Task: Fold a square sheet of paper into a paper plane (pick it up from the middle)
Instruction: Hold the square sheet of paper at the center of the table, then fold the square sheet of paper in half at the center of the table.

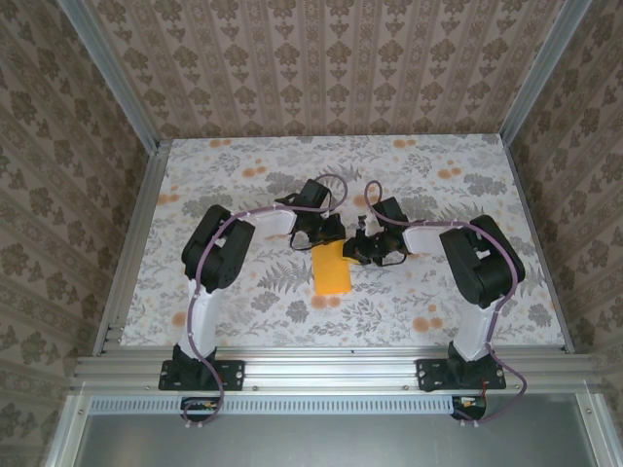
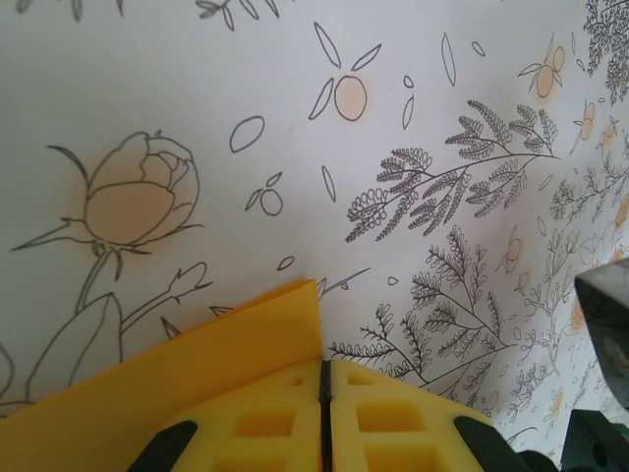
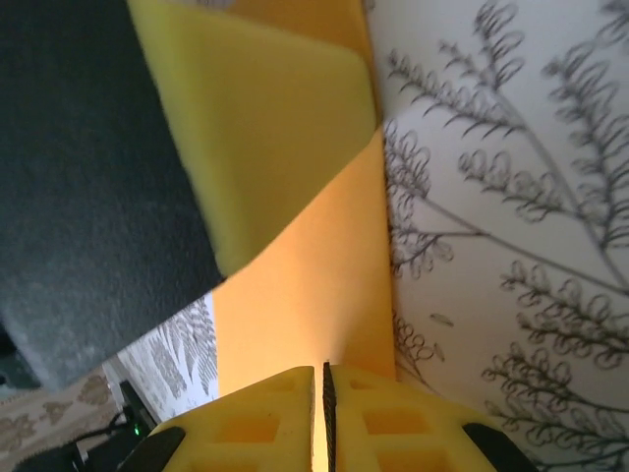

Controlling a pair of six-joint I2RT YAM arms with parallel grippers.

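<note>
My left pincer [image 2: 322, 393] is closed, pinching the square sheet of paper [image 2: 197, 379] at its edge. My right pincer [image 3: 324, 393] is slightly open, close to the same sheet. Partly folded, it lies mid-table [image 1: 243, 165] between both pincers.

left arm [image 1: 202, 319], right arm [image 1: 474, 331]: white lower links, black joint housings | cables [image 1: 336, 179]: purple, looped along both | bases [image 1: 200, 373]: black plates | left gripper [image 2: 324, 369], right gripper [image 3: 324, 374]: yellow fingers [image 2: 265, 423] with square recesses, black outer corners

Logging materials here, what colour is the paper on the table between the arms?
Plain bright orange; the paper shows best in the top external view.
</note>
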